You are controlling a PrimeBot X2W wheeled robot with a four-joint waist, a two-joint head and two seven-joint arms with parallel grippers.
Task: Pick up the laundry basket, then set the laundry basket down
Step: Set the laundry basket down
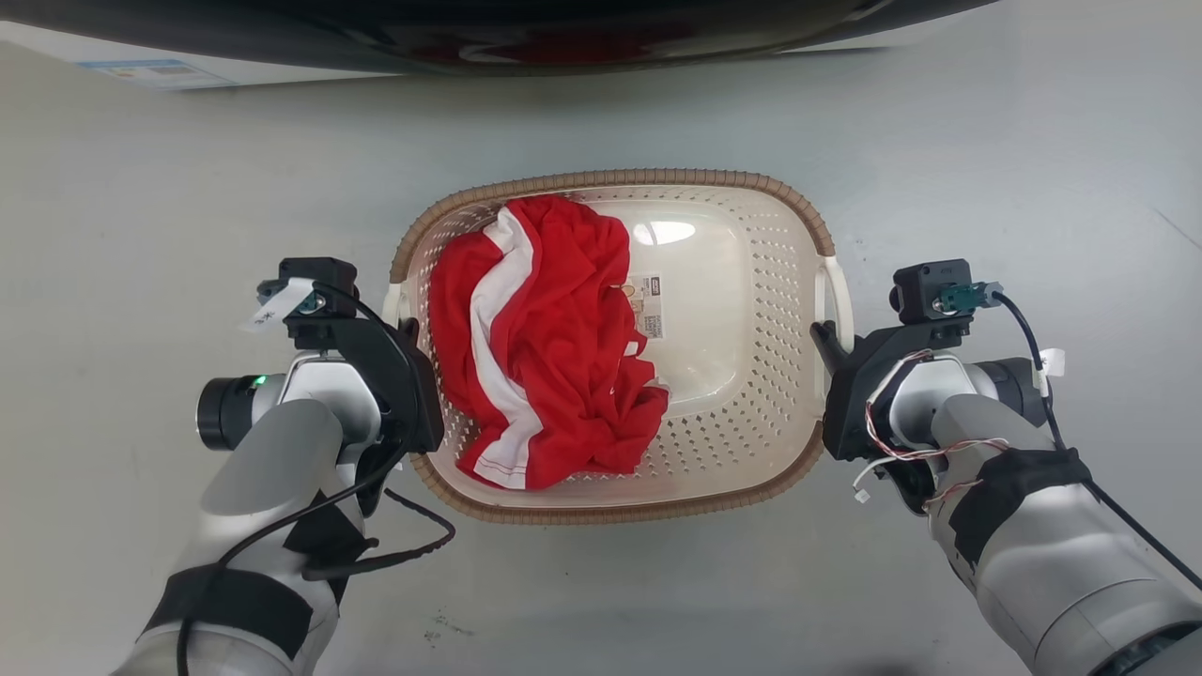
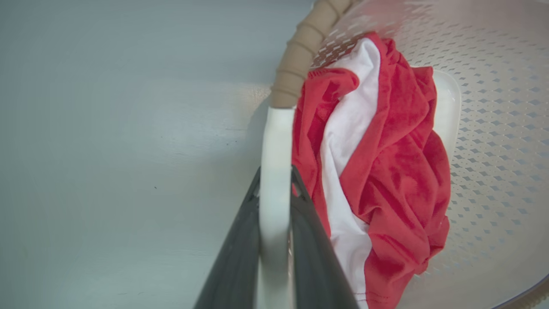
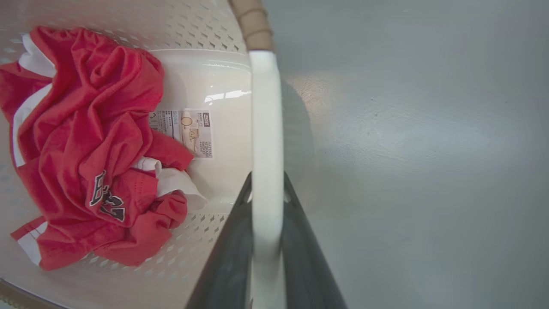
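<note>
The cream laundry basket (image 1: 751,282), with perforated sides and a brown woven-look rim, lies over the grey floor in the middle of the head view. A red and white garment (image 1: 545,338) fills its left half. My left gripper (image 1: 410,330) is shut on the basket's white left handle (image 2: 276,141), one dark finger on each side of the bar. At the opposite side, my right gripper (image 1: 824,336) is shut on the white right handle (image 3: 266,107) in the same way. From these views I cannot tell whether the basket rests on the floor or hangs just above it.
A dark curved washer door (image 1: 563,38) spans the top edge, with a white washer panel bearing a blue label (image 1: 160,70) at the top left. Bare grey floor (image 1: 141,188) surrounds the basket. A paper sticker (image 1: 648,305) lies on the basket's bottom.
</note>
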